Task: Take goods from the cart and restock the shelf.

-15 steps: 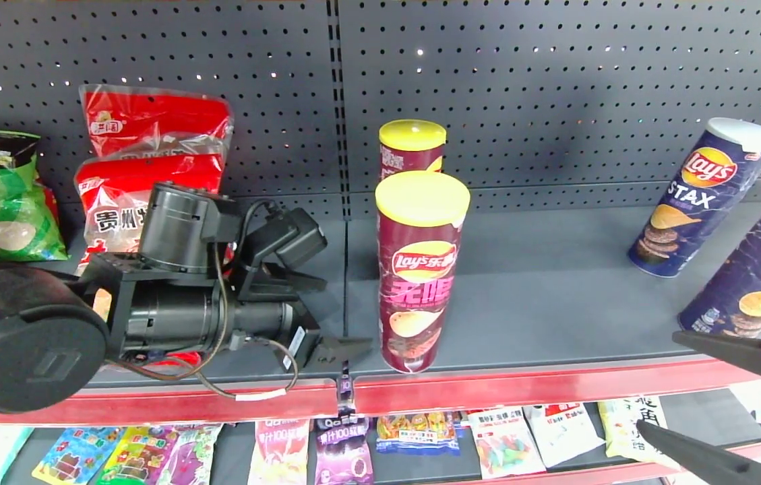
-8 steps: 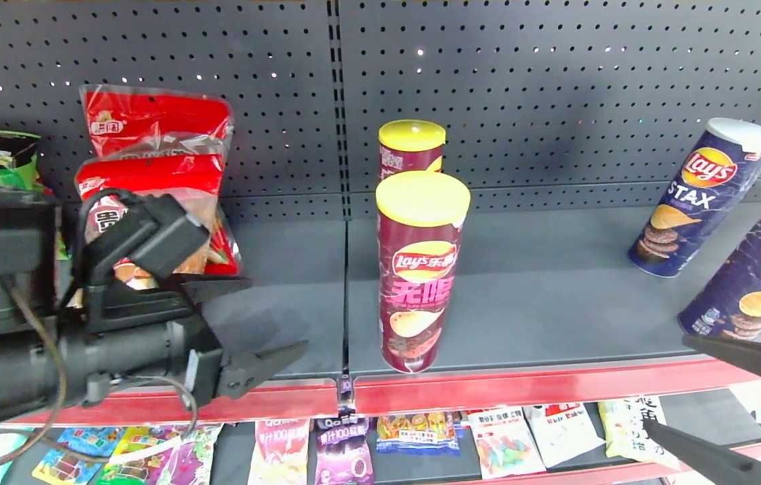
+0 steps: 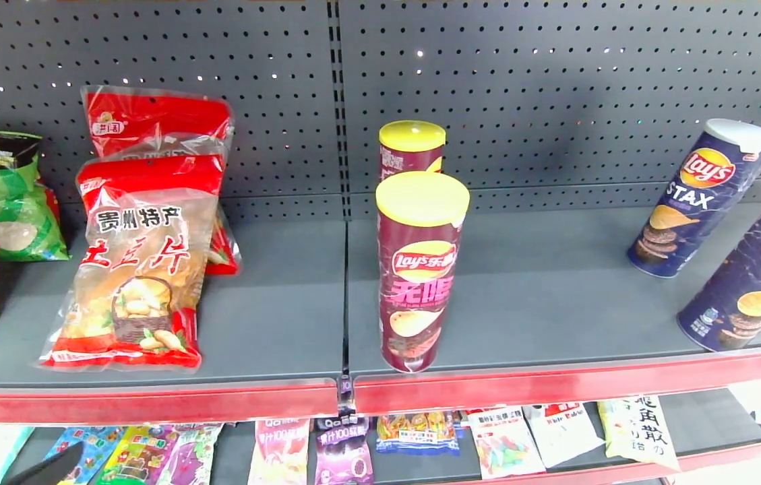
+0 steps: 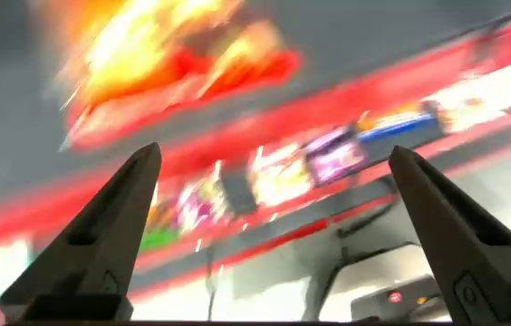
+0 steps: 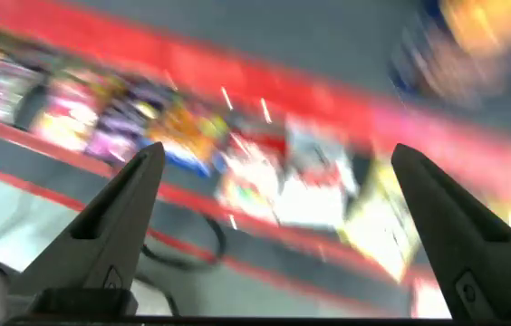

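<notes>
Left gripper (image 3: pixel 35 417): you have drawn it back off the shelf (image 3: pixel 272 323), out from over the front left part; its tips now sit below the red front edge at the left end.
Red chip bag (image 3: pixel 137 269): the arm no longer covers it, so you now see its whole front.
Right gripper (image 5: pixel 275 149): you have pulled it away from the shelf's front right corner.

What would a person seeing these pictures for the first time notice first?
Probably the maroon can with its yellow lid, upright at the front middle of the shelf, with a second such can behind it. Next come the big red snack bag at the left and a dark blue can with its twin at the right.
</notes>
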Tool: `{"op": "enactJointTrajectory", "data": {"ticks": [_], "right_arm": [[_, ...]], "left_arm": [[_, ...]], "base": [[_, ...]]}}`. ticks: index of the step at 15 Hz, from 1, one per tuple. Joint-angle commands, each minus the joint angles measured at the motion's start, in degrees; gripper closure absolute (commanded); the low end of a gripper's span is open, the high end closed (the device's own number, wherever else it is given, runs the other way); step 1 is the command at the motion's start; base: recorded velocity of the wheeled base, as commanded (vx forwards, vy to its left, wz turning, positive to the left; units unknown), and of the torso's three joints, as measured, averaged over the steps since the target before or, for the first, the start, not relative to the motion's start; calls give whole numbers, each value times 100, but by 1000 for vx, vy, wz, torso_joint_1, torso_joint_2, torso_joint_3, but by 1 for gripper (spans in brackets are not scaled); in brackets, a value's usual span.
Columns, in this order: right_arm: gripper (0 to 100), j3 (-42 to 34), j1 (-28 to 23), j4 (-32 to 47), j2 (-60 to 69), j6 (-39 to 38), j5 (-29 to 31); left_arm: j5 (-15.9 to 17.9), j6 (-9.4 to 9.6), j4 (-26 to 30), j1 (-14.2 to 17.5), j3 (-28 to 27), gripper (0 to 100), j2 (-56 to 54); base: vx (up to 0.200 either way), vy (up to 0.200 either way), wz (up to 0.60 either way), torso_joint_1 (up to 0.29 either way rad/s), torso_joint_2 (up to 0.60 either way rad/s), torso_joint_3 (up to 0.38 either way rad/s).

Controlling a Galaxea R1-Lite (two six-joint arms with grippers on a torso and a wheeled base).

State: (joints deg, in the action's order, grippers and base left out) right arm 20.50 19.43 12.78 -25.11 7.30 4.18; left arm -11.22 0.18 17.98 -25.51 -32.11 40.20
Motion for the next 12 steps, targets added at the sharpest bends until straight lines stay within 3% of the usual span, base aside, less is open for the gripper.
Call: {"op": "enactJointTrajectory", "data": {"ticks": [1, 4, 6, 7, 8, 9, 10, 12], "right_arm": [[0, 454, -1275, 1579, 1536, -106, 180], [0, 525, -2312, 2423, 1984, -124, 215], [0, 428, -2268, 2537, 2001, -124, 373], [0, 349, -2268, 2484, 2010, -115, 382], [0, 296, -2260, 2458, 2010, -97, 382], [0, 323, -2260, 2431, 2010, -80, 355], [0, 243, -2277, 2203, 1905, 34, 355], [0, 173, -2295, 1711, 1254, 96, 390]], "left_arm": [[-232, -176, 716, 943, 355, 0, -1472], [-241, -440, 1050, 1391, 1225, 0, -2887], [-241, -510, 1243, 1620, 1567, 0, -3467], [-302, -642, 1225, 1664, 1629, 0, -3484], [-355, -888, 1208, 1813, 1647, 0, -3467], [-355, -924, 1208, 1963, 1647, 0, -3440], [-346, -932, 1208, 2393, 1638, 0, -3361], [-276, -959, 1208, 2727, 1638, 0, -3414]], "base": [[0, 0, 0, 0, 0, 0], [0, 0, 0, 0, 0, 0], [0, 0, 0, 0, 0, 0], [0, 0, 0, 0, 0, 0], [0, 0, 0, 0, 0, 0], [0, 0, 0, 0, 0, 0], [0, 0, 0, 0, 0, 0], [0, 0, 0, 0, 0, 0]]}}
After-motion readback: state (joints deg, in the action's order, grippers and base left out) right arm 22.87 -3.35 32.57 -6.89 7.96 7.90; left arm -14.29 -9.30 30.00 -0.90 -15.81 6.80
